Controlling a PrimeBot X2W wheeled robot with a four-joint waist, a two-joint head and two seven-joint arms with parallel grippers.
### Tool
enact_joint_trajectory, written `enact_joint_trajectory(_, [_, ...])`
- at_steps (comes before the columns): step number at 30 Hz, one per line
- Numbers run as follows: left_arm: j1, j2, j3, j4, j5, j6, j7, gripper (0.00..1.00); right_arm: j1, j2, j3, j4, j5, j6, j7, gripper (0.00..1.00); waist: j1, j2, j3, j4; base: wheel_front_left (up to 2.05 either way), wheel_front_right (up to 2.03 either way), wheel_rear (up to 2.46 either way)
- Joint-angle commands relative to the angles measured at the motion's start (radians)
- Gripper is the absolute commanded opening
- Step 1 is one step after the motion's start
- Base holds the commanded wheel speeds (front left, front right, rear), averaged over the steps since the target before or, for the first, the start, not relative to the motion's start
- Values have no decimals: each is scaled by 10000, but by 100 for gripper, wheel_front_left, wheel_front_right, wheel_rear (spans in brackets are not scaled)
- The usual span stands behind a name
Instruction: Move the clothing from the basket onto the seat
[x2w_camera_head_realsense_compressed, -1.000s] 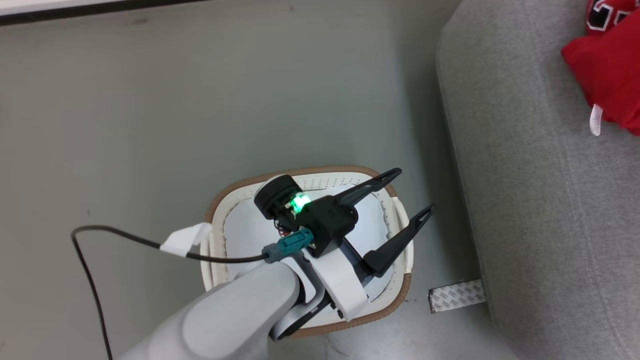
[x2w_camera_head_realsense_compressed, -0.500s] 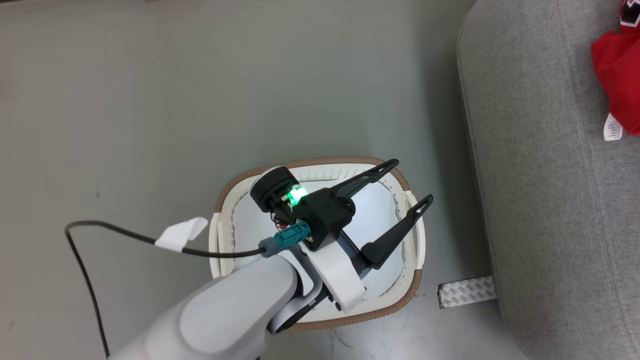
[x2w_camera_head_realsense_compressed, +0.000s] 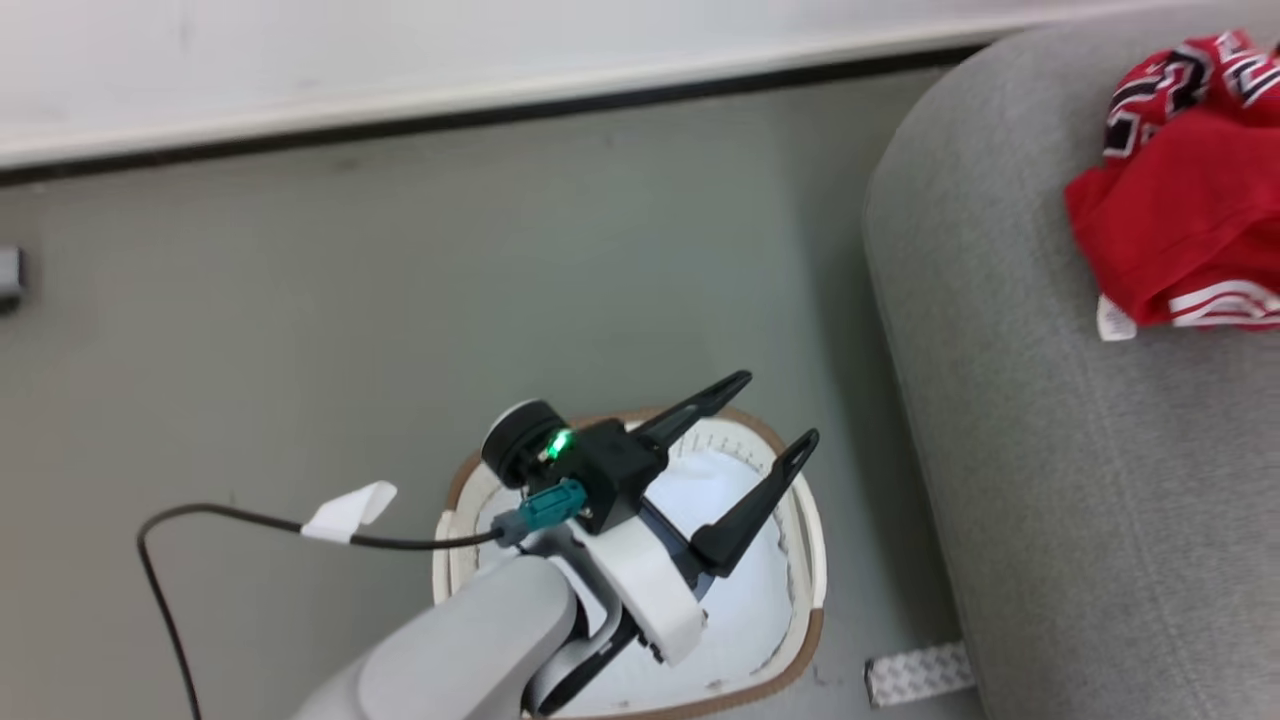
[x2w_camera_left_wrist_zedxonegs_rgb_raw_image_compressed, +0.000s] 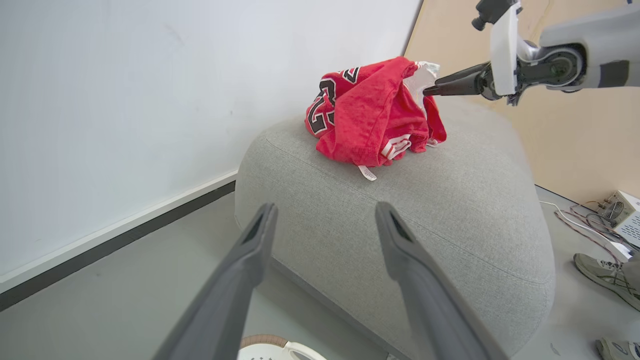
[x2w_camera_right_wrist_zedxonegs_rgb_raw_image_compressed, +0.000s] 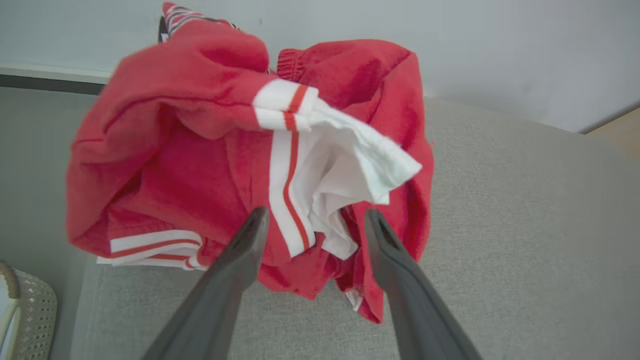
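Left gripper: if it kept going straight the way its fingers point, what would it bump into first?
Most likely the grey sofa, on its rounded arm just below the red jersey. The open left gripper has nothing visible between it and that fabric, though depth is hard to judge.

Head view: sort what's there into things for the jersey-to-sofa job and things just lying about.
For the job: jersey, sofa, basket.

Lying about: sheet in the basket, tape strip beside the sofa, small grey object at the left edge.
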Motion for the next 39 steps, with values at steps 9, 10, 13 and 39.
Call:
enact_joint_trajectory(9, [1301,-40,398,-24,-425,266,-175,100,608,-846,1034,-1557,611,-24,-861,100,0,-1,-2673,30,0,0,0])
enact_joint_trajectory(10, [1411,-35,474,-48,-449,321,-162,100,618,-870,1087,-1692,627,-25,-1003,100,0,-1,-2866,74,0,0,0])
enact_joint_trajectory(13, [1695,125,812,-166,-543,571,-173,100,640,-775,1231,-2055,695,-25,-1242,100,0,-1,-3295,148,0,0,0])
enact_joint_trajectory(39, [6195,1038,6511,-1595,228,2041,-167,100,6423,2628,-4568,-5679,-2975,-24,-3843,100,0,-1,-4032,735,0,0,0])
